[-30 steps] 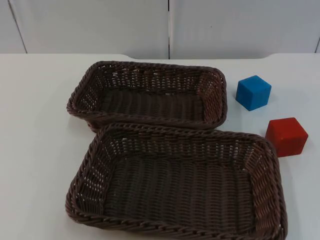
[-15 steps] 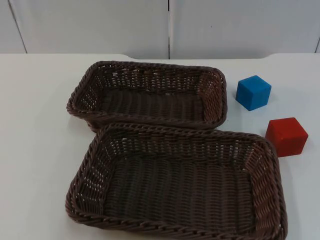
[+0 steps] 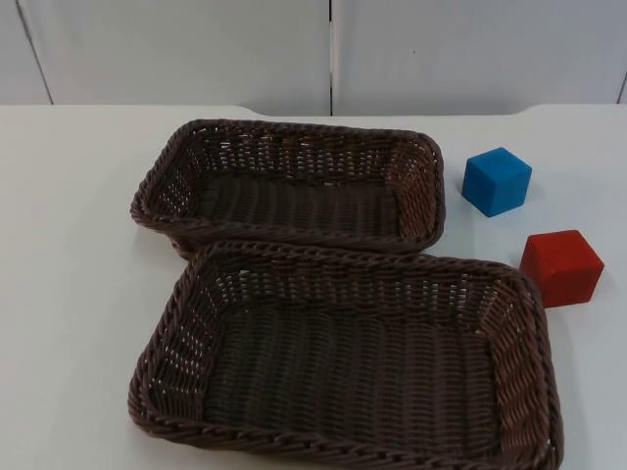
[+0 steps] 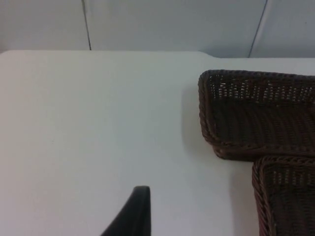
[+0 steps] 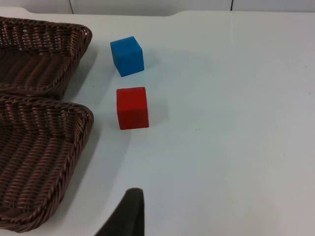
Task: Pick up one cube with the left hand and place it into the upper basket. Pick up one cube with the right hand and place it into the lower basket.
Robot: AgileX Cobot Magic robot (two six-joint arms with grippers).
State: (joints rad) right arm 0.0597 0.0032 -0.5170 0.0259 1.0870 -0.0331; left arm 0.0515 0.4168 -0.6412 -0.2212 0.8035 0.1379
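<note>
Both cubes, blue cube (image 3: 497, 181) and red cube (image 3: 561, 267), look light and rigid; we should grip opposite flat faces. Finger opening we cannot tell.

Setting: laboratory test bench. Evidence: plain white table top (image 3: 78, 245); grey partition wall (image 3: 176, 49) behind it; two brown wicker baskets (image 3: 294, 186); coloured practice cubes (image 3: 497, 181).
</note>
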